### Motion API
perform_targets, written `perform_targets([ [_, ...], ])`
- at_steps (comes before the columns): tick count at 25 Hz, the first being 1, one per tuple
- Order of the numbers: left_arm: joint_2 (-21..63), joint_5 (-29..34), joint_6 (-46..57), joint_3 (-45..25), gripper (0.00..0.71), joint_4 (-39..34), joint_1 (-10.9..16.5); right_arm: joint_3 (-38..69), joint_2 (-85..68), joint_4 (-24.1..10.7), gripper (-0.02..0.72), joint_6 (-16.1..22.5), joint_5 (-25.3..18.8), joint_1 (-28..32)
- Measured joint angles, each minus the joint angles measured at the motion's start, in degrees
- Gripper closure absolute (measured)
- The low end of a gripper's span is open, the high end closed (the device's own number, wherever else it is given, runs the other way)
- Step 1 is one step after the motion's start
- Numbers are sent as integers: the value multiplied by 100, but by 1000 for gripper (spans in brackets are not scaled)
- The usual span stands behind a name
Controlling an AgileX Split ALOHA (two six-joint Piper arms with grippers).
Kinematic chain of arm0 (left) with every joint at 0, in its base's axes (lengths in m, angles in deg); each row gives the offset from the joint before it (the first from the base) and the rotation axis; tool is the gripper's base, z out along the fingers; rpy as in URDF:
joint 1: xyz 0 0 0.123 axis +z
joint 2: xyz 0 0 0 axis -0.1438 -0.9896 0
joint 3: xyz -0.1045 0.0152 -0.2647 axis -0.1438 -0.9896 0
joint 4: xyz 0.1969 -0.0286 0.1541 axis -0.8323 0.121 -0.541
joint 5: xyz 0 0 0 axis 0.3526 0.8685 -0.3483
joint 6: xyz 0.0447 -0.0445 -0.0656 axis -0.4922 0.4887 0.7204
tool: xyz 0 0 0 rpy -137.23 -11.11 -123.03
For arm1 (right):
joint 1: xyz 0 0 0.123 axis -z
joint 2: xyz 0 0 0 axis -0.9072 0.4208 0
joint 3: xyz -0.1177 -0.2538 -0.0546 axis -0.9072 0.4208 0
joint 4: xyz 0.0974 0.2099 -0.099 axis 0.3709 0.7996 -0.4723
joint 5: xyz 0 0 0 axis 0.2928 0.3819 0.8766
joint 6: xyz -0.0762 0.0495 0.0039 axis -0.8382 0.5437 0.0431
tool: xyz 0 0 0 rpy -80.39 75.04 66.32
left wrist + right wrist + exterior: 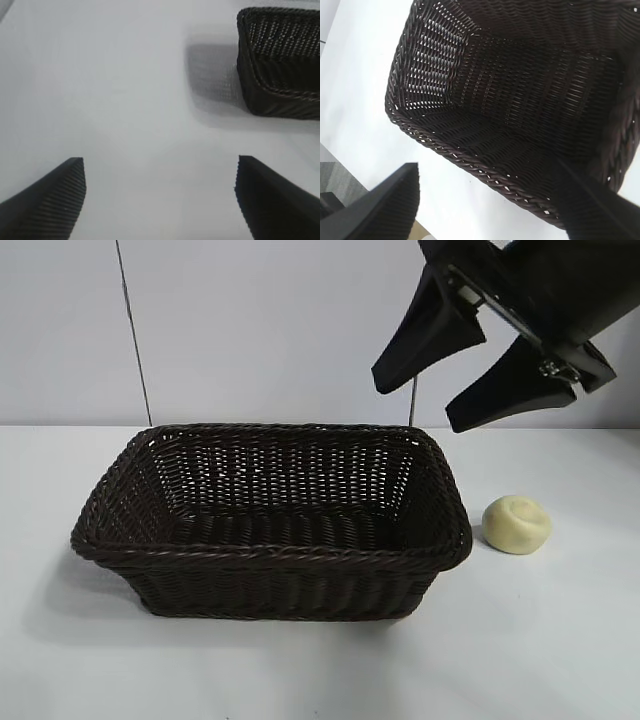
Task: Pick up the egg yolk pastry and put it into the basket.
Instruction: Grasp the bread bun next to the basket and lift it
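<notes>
Exterior view: pastry (pixel 517 524) rests on the table (pixel 560 640), just beside the basket (pixel 270 552) at 3 o'clock. Right end effector (pixel 440 390) hangs spread, empty (approach step); next, descend over the pastry.

Left wrist view: left end effector (pixel 160 192) spread, idle.

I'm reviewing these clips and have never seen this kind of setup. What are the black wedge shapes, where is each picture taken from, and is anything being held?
The black wedges are robot fingers. The rig has two arms, each ending in a two-fingered gripper with a camera on its wrist. One picture is from an outside camera facing the table. There, the right gripper hangs open above the far right corner of the basket, empty. The egg yolk pastry lies on the white table, just right of the basket, untouched. The right wrist picture looks down into the empty basket. The left wrist picture shows the left gripper, open, holding nothing, over bare table with one basket corner beyond it.
</notes>
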Motion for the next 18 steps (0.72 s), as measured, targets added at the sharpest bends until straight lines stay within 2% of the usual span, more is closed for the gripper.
perform_targets([
  [3, 0, 0, 0, 0, 116, 0, 0, -277, 43, -432, 164, 343, -197, 247],
  [8, 0, -6, 0, 0, 116, 0, 0, -702, 295, -889, 164, 756, -456, 722],
  [14, 0, -6, 0, 0, 116, 0, 0, -917, 794, -1116, 164, 795, -579, 978],
  [18, 0, -6, 0, 0, 116, 0, 0, -961, 1191, -1239, 164, 811, -385, 985],
])
